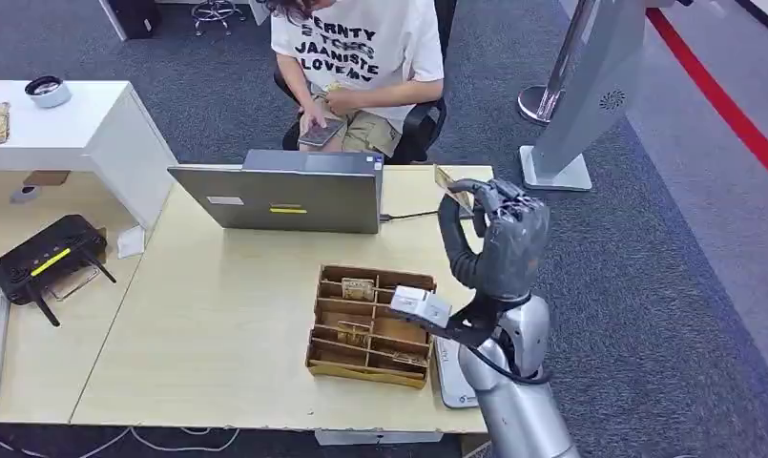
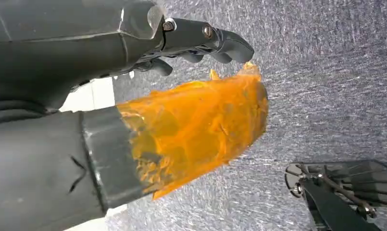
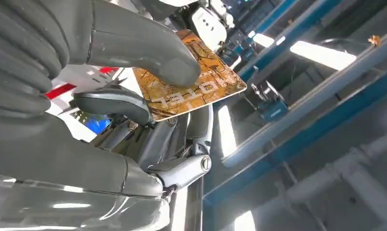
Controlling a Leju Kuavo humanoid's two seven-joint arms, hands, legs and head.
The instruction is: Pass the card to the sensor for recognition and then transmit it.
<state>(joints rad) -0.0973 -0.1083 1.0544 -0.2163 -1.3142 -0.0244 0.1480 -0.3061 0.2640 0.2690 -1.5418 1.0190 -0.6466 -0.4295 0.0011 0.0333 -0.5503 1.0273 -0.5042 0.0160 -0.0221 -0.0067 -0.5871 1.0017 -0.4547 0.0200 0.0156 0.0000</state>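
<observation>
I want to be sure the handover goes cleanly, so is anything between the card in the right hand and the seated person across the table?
Nothing visible blocks it. The right hand pinches the card raised above the table's far edge, beside the laptop; open air lies between it and the person.

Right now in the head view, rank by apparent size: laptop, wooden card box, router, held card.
1. Laptop, largest.
2. Wooden card box.
3. Router, clearly smaller than the box.
4. Card, smallest; it is seen nearly edge-on in the right hand.
</observation>
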